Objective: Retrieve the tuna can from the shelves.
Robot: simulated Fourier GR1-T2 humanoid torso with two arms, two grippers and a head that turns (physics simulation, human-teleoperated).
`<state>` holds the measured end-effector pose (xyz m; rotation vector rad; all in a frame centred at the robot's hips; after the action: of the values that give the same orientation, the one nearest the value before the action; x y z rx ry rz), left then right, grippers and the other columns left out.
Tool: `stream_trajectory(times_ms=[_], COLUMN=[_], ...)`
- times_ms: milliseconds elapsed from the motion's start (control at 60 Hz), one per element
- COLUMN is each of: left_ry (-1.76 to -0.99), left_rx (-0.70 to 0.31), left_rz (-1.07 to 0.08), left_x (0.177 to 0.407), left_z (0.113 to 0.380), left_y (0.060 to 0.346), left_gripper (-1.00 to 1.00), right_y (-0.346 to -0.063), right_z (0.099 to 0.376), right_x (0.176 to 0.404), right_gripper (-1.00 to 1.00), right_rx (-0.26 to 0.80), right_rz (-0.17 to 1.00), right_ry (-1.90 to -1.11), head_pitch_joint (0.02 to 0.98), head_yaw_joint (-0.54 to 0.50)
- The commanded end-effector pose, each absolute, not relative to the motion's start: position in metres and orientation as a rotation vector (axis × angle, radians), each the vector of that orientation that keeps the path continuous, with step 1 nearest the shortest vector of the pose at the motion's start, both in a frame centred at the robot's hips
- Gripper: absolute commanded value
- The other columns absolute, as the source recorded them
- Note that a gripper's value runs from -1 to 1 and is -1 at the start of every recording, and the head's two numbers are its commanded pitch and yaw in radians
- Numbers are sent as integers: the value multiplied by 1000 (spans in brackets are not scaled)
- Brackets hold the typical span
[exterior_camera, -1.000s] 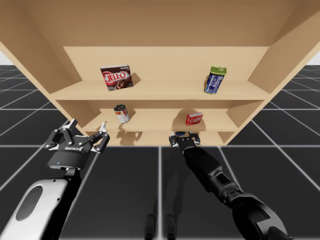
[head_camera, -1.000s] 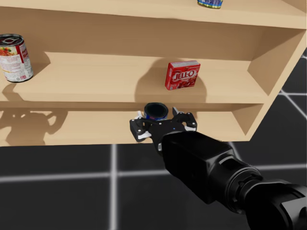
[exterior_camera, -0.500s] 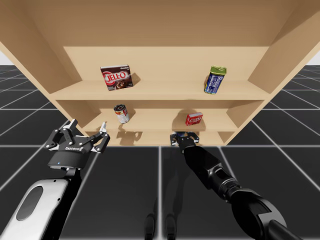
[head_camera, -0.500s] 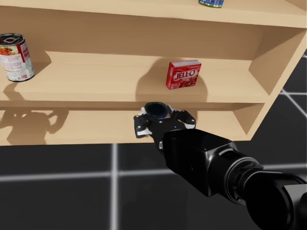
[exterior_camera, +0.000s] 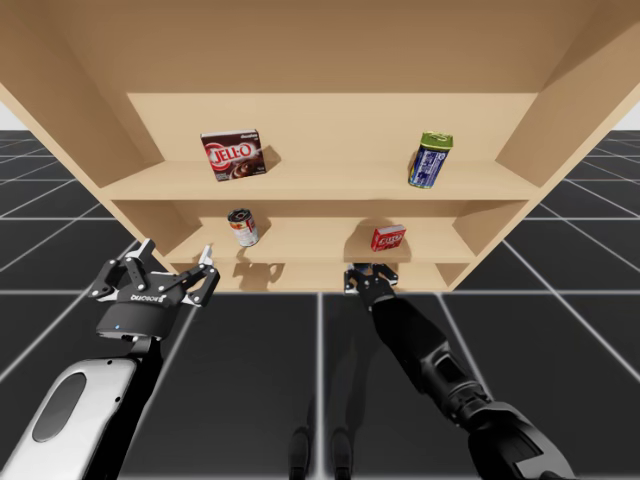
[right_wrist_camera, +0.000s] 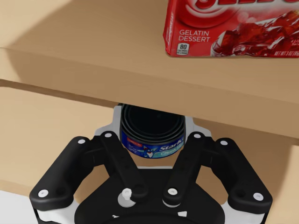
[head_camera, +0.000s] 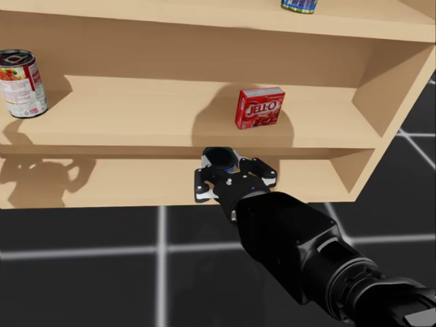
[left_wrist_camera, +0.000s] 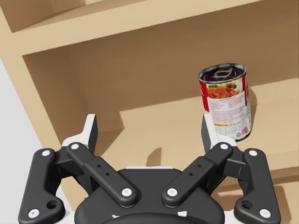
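tuna can [right_wrist_camera: 152, 135] dark blue band, black top | middle-shelf box [head_camera: 259, 107] red | tall can [left_wrist_camera: 225, 101] red-and-white | shelves [exterior_camera: 320, 190] tan | floor [exterior_camera: 250, 380] black, white grid

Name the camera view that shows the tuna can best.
The right wrist view: the tuna can sits close up in my right gripper, a finger against each blue side. The head view shows its dark top past that gripper, under the middle shelf. In the high view the gripper covers nearly all of it.

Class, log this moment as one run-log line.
right gripper: shut on tuna can | tuna can: on bottom shelf | left gripper: open | next: likely withdraw
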<state>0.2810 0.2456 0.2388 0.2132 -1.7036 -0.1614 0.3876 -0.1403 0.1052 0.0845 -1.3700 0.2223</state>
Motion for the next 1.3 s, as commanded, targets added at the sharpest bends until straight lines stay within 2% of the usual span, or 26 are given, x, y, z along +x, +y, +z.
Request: stream_trajectory(times_ms=[17,433,583,683,750,1067,1300], left_ry=[-1706,-1705,-1705,-1706,-1705,-1709,-1713], left_rx=[210,211,213,212,213,211,209], left_rz=[-164,-165,-163,-164,-165,-162,-157], left_x=[281,282,281,281,281,281,281], left_z=[239,239,239,239,239,239,239], left_y=[244,243,244,244,244,244,246], left_gripper=[-1000,-1000,-1000,-1000,-1000,-1000,-1000], right_y=[-144,-186,-202,-218,-226,-240,-258], right_z=[117,140,138,135,135,143,132], right_x=[386,323,294,267,254,200,168], right_gripper=[915,912,912,917,933,1000,1000], right_rx=[6,-48,-90,-118,-108,-128,-146], right_rz=[171,216,248,263,254,282,210], right_ry=[-1417,-1466,-1495,-1500,-1495,-1528,-1517], head_pitch_joint=[730,721,717,712,702,691,692], head_yaw_joint=[-170,-180,-176,-175,-176,-182,-176])
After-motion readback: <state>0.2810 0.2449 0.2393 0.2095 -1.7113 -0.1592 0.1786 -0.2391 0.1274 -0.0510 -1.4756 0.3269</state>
